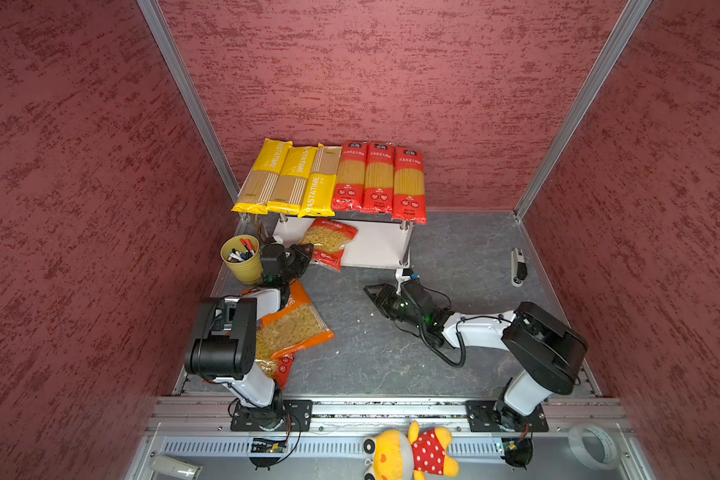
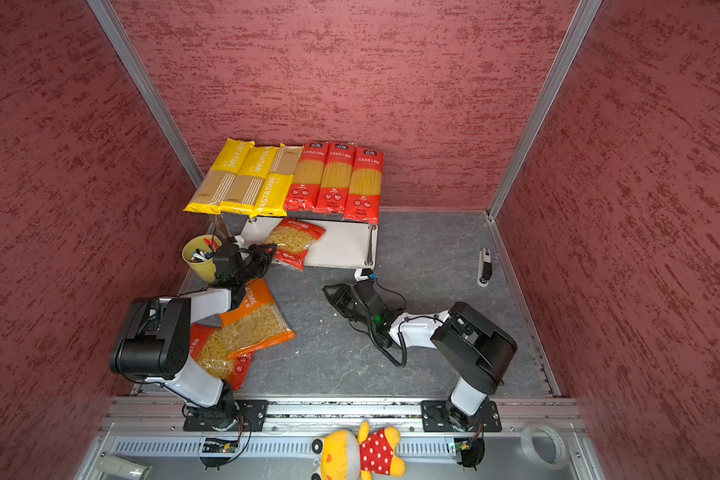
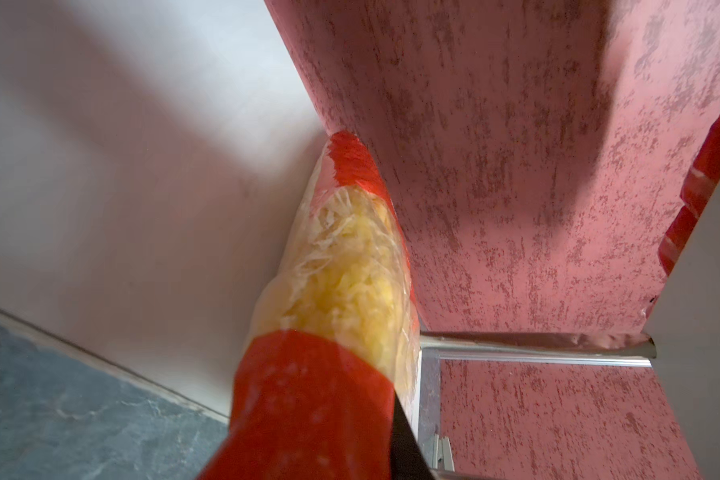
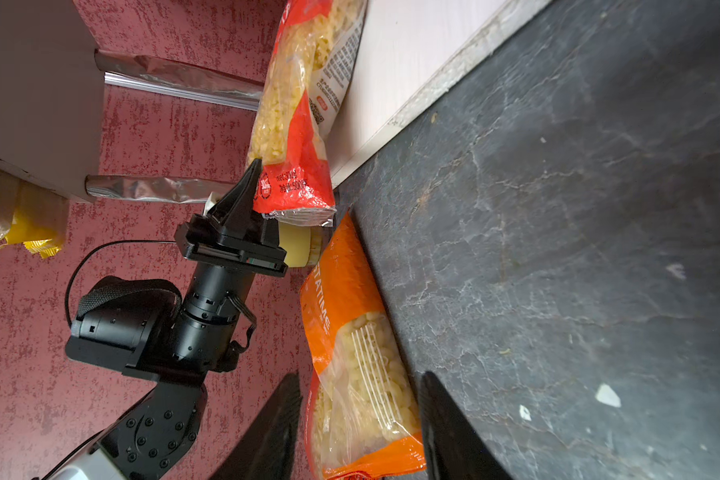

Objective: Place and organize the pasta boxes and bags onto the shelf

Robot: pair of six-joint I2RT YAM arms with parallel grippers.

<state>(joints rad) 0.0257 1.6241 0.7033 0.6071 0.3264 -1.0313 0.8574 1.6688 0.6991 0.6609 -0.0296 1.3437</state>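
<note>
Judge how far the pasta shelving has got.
Done: six spaghetti packs line the shelf's top tier. In hand: left gripper clamps a red short-pasta bag, resting partly on the lower board. Left: orange macaroni bag and a second red bag on the table; right gripper open, empty.

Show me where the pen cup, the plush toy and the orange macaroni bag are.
pen cup (image 1: 245, 269): in a top view, on its yellow outer wall.
plush toy (image 1: 429, 453): in a top view, on its red dotted dress.
orange macaroni bag (image 1: 287, 330): in a top view, on its clear middle over the pasta.
</note>
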